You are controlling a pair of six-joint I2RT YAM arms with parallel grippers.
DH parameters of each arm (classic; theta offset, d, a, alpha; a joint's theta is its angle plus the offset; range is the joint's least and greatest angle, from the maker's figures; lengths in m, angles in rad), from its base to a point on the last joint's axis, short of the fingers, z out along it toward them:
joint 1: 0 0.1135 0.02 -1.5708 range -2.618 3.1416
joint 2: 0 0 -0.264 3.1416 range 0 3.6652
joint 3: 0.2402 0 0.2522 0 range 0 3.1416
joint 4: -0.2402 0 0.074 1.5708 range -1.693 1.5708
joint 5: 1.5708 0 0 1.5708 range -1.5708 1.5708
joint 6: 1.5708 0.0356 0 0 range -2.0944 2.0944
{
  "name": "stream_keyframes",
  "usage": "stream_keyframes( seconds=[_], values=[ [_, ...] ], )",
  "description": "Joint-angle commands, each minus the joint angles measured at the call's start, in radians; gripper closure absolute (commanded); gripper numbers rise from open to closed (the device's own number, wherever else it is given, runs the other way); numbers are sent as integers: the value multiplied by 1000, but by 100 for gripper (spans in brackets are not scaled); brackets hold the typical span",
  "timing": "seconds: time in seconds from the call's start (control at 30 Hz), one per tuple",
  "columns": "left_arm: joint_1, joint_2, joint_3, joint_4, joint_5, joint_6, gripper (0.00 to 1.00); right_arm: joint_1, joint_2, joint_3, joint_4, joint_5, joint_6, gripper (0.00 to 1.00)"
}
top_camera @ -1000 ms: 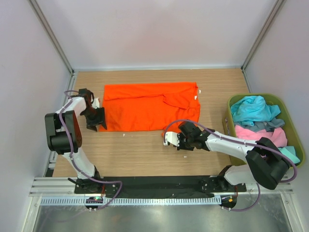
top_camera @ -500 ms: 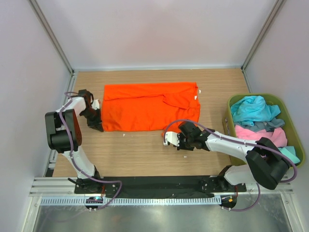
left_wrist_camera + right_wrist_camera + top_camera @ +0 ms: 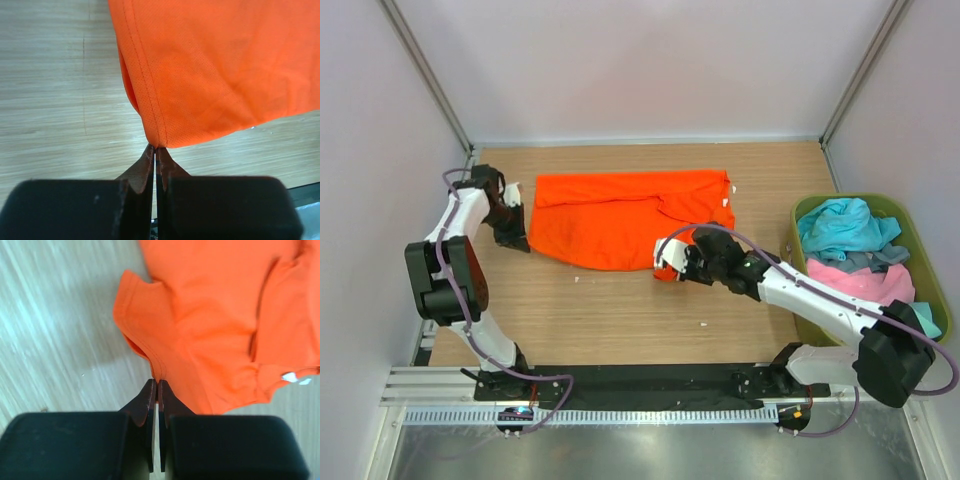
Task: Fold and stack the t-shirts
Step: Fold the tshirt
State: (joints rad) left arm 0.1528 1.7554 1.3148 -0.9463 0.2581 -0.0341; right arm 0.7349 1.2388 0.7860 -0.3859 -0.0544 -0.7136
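Note:
A bright orange t-shirt [image 3: 620, 215] lies spread across the middle of the table, its near edge raised and bowed. My left gripper [image 3: 523, 245] is shut on the shirt's near left corner; the left wrist view shows the stitched corner of the orange shirt [image 3: 215, 70] pinched at the left gripper's [image 3: 155, 148] tips. My right gripper [image 3: 668, 268] is shut on the near hem further right; in the right wrist view the hem of the orange shirt [image 3: 220, 315] is clamped at the right gripper's [image 3: 156, 381] tips. Turquoise [image 3: 840, 225], grey [image 3: 880, 258] and pink [image 3: 855, 275] t-shirts lie bunched in the bin.
An olive-green plastic bin [image 3: 912, 212] stands at the right edge of the table, beside my right arm. Grey walls close in the left, far and right sides. Bare wood shows in front of the orange shirt.
My left gripper has closed on the shirt's near left corner and moved away from me. The right gripper has moved the same way with the hem, so the near edge is lifted.

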Motion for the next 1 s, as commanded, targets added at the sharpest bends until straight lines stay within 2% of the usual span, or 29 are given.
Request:
stream_keyframes(
  seconds=[0.0, 0.17, 0.57, 0.83, 0.97],
  values=[
    [7, -54, 70, -68, 36, 30, 100, -6, -41, 65, -5, 47, 26, 98],
    [7, -21, 162, -114, 30, 86, 100, -41, -38, 97, 1, 90, 16, 99],
    [7, 137, 382, -227, 56, 123, 100, -262, 34, 186, 145, 82, -33, 98],
    [-7, 260, 538, -288, 81, 114, 100, -334, 177, 295, 194, 68, -56, 98],
    [-10, 370, 679, -313, 81, 111, 100, -371, 295, 381, 225, 30, -66, 99]
  ],
)
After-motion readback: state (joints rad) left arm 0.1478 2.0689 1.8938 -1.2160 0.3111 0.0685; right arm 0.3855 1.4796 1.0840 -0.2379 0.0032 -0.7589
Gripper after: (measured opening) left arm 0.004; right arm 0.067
